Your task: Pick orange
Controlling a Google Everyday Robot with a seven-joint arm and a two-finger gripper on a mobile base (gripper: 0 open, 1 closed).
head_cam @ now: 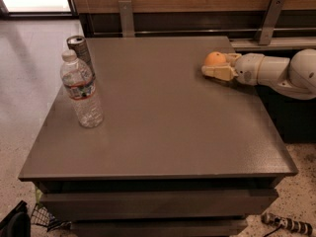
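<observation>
The orange [215, 59], small and round, rests on the grey table [163, 112] near its far right edge. My gripper [213, 64] reaches in from the right on a white arm [276, 72]. Its cream fingers [217, 72] sit on either side of the orange, with the near finger against the fruit. The far finger is mostly hidden behind the orange. The orange still touches the table top.
A clear water bottle [81, 90] stands upright at the table's left side, with a metal can [79, 47] just behind it. A wood-panelled wall with metal brackets [126, 16] runs along the back. A dark cabinet stands to the right of the table.
</observation>
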